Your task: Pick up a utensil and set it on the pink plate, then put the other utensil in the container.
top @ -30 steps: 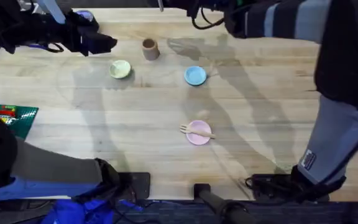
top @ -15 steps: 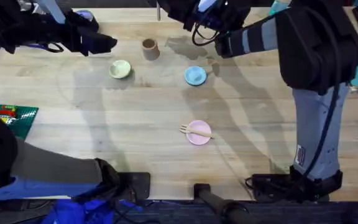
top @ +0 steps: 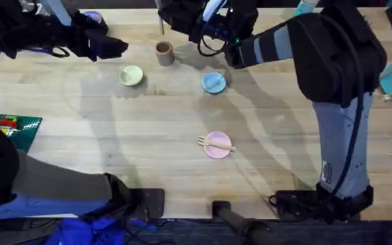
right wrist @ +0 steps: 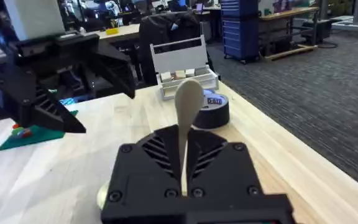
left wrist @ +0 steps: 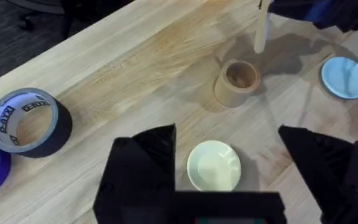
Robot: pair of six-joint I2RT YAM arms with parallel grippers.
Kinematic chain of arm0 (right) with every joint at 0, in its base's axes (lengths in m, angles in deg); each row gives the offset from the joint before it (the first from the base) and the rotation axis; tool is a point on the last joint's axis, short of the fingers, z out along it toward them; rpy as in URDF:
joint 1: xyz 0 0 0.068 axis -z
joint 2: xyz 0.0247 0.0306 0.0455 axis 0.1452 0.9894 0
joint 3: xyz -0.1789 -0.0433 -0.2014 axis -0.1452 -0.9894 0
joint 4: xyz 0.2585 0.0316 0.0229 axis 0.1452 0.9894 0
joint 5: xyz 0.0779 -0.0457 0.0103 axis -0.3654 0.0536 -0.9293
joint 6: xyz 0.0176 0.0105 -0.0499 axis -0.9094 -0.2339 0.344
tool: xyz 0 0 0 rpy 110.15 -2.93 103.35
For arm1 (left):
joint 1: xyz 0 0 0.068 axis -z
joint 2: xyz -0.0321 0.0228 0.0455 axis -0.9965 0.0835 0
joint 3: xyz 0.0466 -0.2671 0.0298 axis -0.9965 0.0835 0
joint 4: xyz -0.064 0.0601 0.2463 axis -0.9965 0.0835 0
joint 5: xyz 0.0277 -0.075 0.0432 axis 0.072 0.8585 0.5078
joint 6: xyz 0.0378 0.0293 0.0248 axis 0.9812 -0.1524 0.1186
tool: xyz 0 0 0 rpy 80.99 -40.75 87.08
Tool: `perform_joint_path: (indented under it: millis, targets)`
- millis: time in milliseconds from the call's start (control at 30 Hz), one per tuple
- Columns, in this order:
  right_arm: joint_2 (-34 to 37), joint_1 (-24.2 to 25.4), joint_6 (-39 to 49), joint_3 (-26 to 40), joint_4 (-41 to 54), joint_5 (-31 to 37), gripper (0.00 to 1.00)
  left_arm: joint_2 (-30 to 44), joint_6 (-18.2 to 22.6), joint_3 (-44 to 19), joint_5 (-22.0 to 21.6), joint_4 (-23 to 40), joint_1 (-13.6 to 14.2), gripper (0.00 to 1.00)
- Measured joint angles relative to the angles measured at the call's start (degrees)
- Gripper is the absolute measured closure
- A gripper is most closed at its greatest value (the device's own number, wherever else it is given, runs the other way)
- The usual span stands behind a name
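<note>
Two utensils, apart. Fork (top: 214,143) lies across the pink plate (top: 217,149), on the desk (top: 148,136) nearest the arm bases, tines past the plate's left rim. Landmark: the container (top: 164,53), upright, far beyond the plate. Just right of the container and nearer, a blue plate (top: 214,83); left and nearer, a yellow plate (top: 131,75). Left end effector (left wrist: 229,168) hovers over the yellow plate, fingers spread wide, nothing between them. Right end effector (top: 182,13) sits just beyond the container, fingers clamped on the spoon (right wrist: 187,118), held off the desk; in the left wrist view its pale handle (left wrist: 261,28) hangs just behind the container.
</note>
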Motion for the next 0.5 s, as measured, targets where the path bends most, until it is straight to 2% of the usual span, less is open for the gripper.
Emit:
perform_joint_path:
  millis: [500]
  targets:
    - [0.01, 0.11, 3.53, 0.00, 5.97, 0.10, 0.966, 0.00, 0.00, 0.00, 0.01, 0.00, 0.00, 0.007]
